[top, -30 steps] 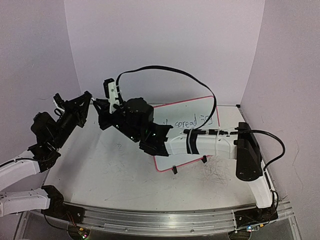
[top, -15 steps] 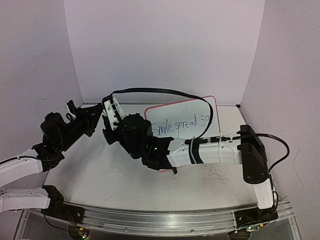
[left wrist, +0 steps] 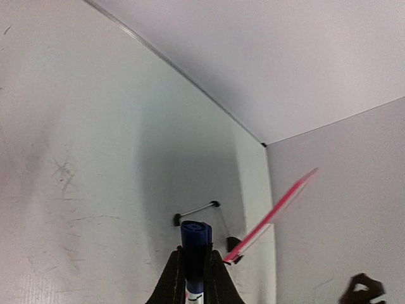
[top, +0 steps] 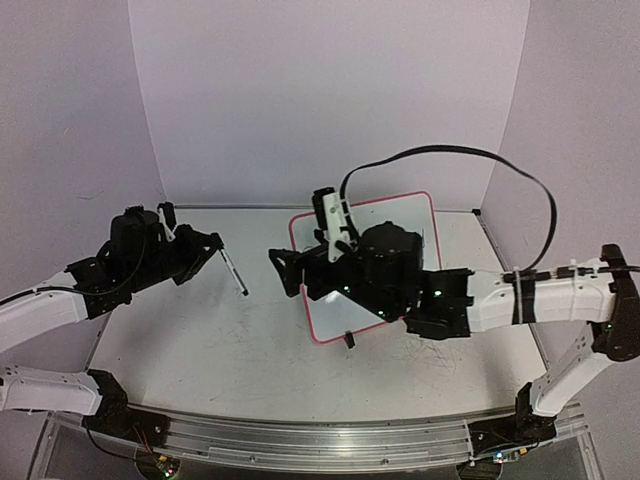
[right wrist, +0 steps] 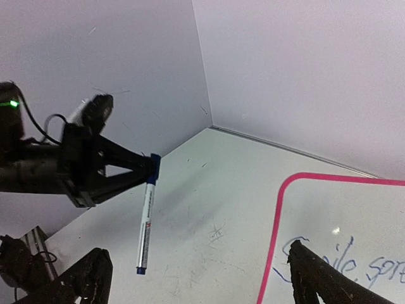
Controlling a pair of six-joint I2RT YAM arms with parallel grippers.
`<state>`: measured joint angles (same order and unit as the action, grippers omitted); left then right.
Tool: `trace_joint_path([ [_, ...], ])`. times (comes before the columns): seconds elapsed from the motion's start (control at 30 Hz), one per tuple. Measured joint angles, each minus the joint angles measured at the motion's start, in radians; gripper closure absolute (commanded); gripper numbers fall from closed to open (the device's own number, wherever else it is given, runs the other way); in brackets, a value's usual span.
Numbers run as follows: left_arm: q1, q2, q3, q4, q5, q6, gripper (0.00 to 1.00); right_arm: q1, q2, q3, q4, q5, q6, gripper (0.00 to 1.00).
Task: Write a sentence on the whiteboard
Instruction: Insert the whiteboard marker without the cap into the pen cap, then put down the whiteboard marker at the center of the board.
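Right wrist: whiteboard just beyond right end effector.

plain lilac walls close in the scuffed white bench; a metal rail runs along the bottom edge.

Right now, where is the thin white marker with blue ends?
In the top view, the marker hangs from the left gripper, left of the pink-rimmed whiteboard.
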<state>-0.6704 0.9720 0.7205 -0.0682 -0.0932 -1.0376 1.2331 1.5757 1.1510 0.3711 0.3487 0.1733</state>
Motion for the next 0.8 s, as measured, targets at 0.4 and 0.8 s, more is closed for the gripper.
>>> trace_joint_path([
  [0.4,0.037,0.288,-0.046,-0.127,-0.010,0.211,1.00,0.001,-0.496,-0.263,-0.227,0.096,0.097,0.02],
  [0.8,0.050,0.547,0.009,-0.167,0.037,0.359,0.72,0.001,-0.647,-0.236,-0.407,0.259,0.108,0.02],
])
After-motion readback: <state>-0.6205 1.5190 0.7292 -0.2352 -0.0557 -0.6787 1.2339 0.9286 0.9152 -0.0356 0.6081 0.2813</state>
